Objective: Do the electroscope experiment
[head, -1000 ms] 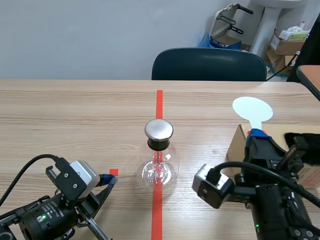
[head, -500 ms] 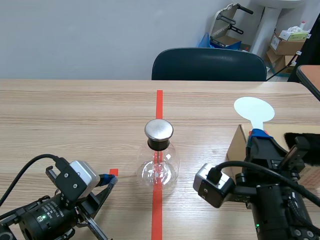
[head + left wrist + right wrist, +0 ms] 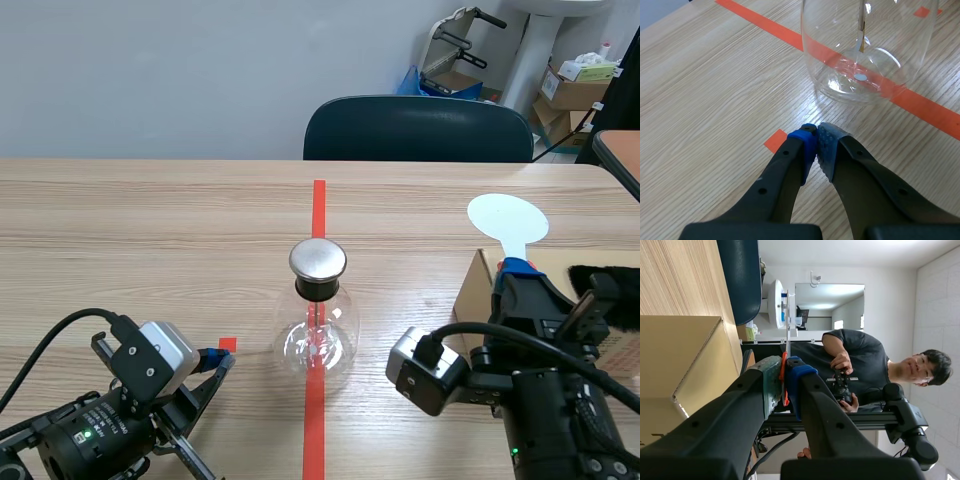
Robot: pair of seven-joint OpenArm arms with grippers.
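Trouble lay with the white paddle (image 3: 507,222) clamped in your right gripper (image 3: 514,268) by the box (image 3: 470,296): swung low, it could have toppled the glass electroscope (image 3: 318,330) on the surface (image 3: 150,230) just ahead of your empty, closed left gripper (image 3: 816,138).

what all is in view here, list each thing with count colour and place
electroscope flask: one, clear glass with a silver cap, on the red tape line mid table
paddle: one, white disc, held in the right pincer
cardboard box: one, brown, beside the right arm
chair: one, dark, behind the table
table: one, light wood
person: one, dark shirt, beyond the table
left pincer: black, shut, near the flask
right pincer: black, shut on the paddle
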